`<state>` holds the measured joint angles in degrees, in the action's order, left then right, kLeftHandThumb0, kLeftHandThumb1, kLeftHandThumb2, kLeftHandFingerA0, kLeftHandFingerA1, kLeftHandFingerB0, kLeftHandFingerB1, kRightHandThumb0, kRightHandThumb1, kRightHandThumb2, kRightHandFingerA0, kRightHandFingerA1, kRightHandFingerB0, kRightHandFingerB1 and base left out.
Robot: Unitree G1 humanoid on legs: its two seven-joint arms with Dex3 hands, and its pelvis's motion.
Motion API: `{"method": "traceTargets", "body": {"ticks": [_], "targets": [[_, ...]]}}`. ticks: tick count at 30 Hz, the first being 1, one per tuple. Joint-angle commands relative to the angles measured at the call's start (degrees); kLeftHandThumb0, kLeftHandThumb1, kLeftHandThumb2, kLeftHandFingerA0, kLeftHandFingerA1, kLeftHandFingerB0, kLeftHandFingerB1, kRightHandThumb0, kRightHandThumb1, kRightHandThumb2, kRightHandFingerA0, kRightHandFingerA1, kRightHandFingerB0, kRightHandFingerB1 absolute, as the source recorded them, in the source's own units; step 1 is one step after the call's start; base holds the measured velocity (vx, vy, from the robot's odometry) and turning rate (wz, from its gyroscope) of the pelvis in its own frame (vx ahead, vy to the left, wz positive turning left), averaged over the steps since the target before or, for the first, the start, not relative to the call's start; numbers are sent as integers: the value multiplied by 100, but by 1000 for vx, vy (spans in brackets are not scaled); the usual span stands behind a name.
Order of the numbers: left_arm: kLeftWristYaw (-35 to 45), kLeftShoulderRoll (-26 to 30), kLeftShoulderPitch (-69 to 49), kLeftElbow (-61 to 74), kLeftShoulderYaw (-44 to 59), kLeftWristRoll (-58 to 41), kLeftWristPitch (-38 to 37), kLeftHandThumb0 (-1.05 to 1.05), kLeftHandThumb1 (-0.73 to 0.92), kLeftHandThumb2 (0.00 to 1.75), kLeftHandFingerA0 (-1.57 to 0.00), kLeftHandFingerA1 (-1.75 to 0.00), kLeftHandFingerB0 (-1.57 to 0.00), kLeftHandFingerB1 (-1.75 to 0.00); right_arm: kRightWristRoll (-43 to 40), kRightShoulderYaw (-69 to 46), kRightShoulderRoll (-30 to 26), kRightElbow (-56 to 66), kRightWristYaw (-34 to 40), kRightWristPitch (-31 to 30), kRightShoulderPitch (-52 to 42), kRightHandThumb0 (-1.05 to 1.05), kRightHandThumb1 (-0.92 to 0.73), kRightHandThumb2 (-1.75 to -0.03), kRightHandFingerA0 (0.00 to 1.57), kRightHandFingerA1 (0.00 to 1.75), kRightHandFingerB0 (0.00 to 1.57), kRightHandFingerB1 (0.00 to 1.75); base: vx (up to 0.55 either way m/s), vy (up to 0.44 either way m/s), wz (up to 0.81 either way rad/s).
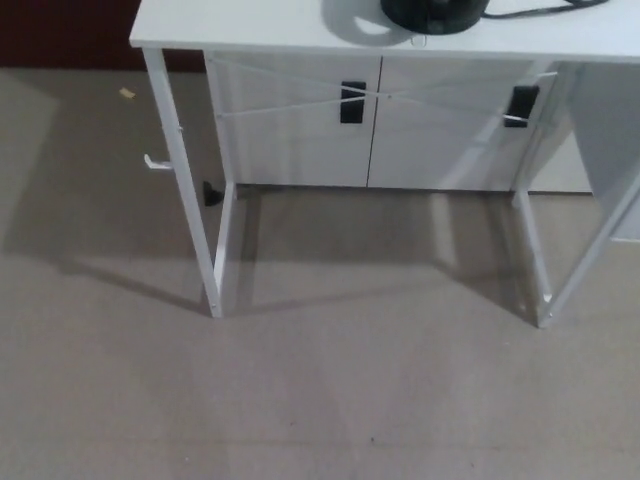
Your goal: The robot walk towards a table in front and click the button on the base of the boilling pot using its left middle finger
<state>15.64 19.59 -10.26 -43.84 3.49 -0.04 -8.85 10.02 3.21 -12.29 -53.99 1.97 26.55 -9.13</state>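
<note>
**Ana:** Looking down from the robot's head, what sits furthest left?

**Ben:** Grey floor (100, 300), with a small pale scrap (127, 93) lying on it near the top left, in front of a dark wall base (60, 35). Just right of that stands the white table (250, 25), seen from its front edge. Its left front leg (185, 180) slants down to the floor, and a small white hook (155, 163) sticks out from that leg's left side. A small black object (211, 192) lies on the floor just behind the leg; what it is cannot be told.

**Ana:** And under the table?

**Ben:** Thin white cross-braces (380, 95) run between the legs. Behind them is a white cabinet (300, 140) with two doors, each with a black rectangular handle (352, 102).

**Ana:** Where is the pot?

**Ben:** On the tabletop, at the top edge of the picture, right of centre. Only the round black base of the boiling pot (433, 14) shows; the rest is cut off. A black cord (545, 9) leads from it to the right. No button can be made out.

**Ana:** Further right?

**Ben:** The right front leg (590, 250) slants down to the floor.

**Ana:** And the robot's hands?

**Ben:** Neither hand appears, so whether they are wide, narrow or holding anything cannot be told.
</note>
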Motion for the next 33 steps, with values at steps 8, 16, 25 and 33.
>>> {"method": "traceTargets", "body": {"ticks": [8,16,25,33], "targets": [[-36,66,2,-92,-50,85,-173,-21,52,55,-60,-47,-44,-36,102,28,-99,-93,128,71,4,-23,-46,-53,93,59,60,49,225,-163,22],[-61,98,27,-77,-88,136,-159,-22,51,56,-61,-46,-44,-35,140,69,-127,-222,165,183,69,-24,-45,-53,93,59,60,48,201,-84,-1],[-105,112,-26,-80,-122,209,-282,-21,51,55,-62,-45,-44,-36,102,72,-107,-185,131,110,42,-19,-45,-53,94,60,60,49,348,170,-8],[-188,107,-11,-64,-157,283,-268,-23,51,55,-64,-45,-46,-36,167,113,-156,-140,160,89,39,-21,-45,-53,94,59,60,48,172,-33,10]]}}
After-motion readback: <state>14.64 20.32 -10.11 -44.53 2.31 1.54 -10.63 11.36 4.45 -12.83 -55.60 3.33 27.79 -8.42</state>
